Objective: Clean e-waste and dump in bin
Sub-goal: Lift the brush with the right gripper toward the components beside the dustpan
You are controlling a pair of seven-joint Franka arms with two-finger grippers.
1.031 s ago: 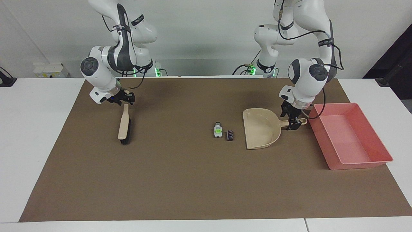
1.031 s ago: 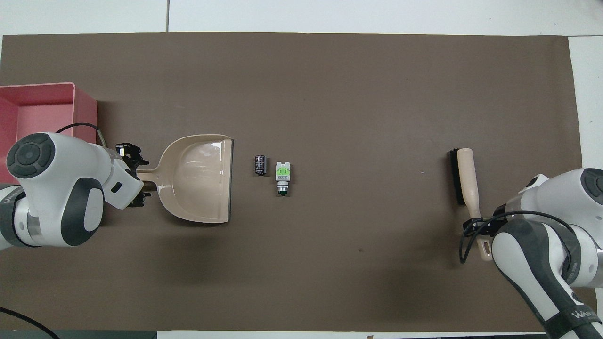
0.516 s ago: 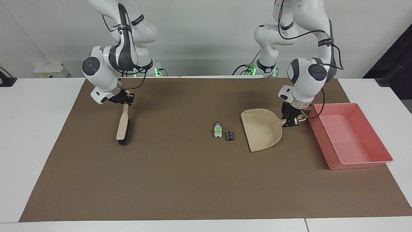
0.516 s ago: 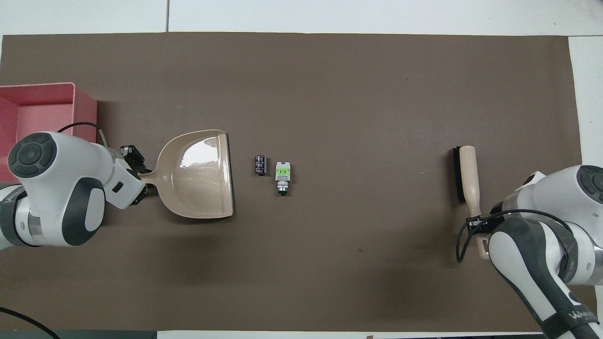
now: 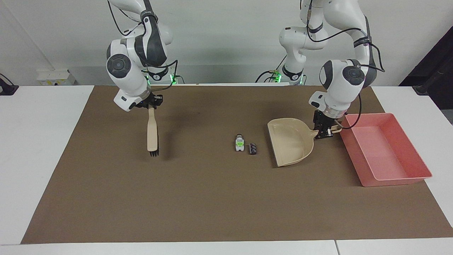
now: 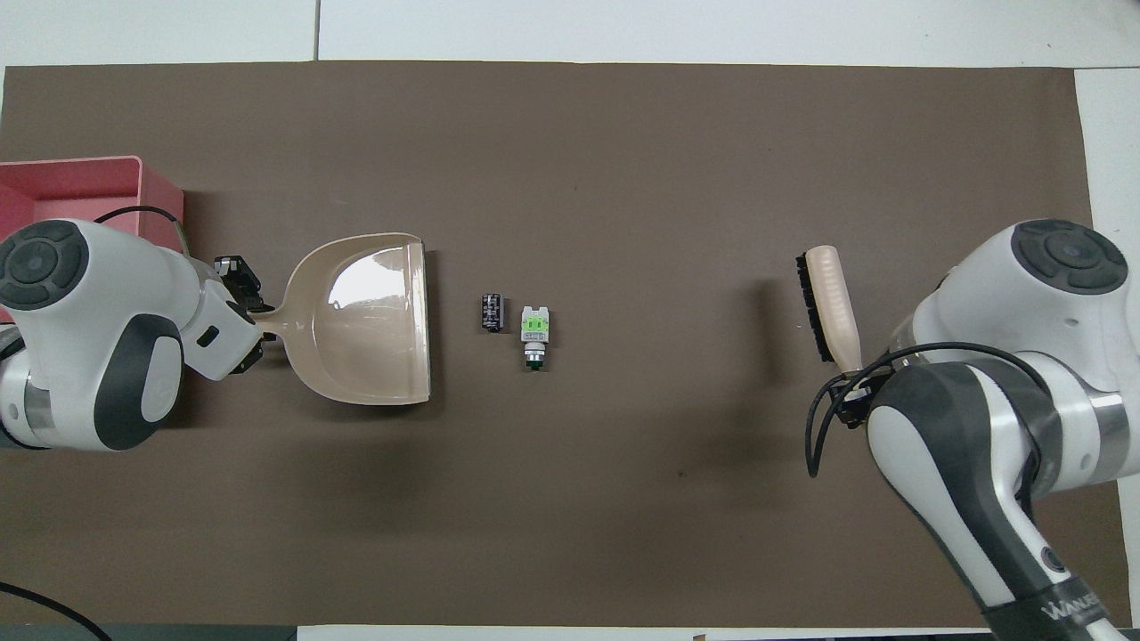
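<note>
Near the middle of the brown paper mat (image 5: 212, 198) you had the two bits of e-waste lying side by side, almost touching: a small white block with a bright green patch and a grey end (image 5: 240, 142), and a dark stubby cylinder with pale marks (image 5: 253, 148). Both were flat on the mat with nothing on them.

Your left gripper (image 5: 324, 131) was clamped on the handle of the beige plastic dustpan (image 5: 289, 141), which was tipped with its open mouth facing the cylinder, just beside it toward the left arm's end. So the e-waste sat a short way off from that gripper, with the whole pan between them. Right by that gripper, still toward the left arm's end, was the shallow rectangular pink plastic bin (image 5: 384, 150) with sloping walls.

Your right gripper (image 5: 151, 105) was closed on the top of the beige brush with black bristles (image 5: 152, 132), which hung off the mat, bristle end down. That put the e-waste well apart from it, toward the left arm's end of the table.
</note>
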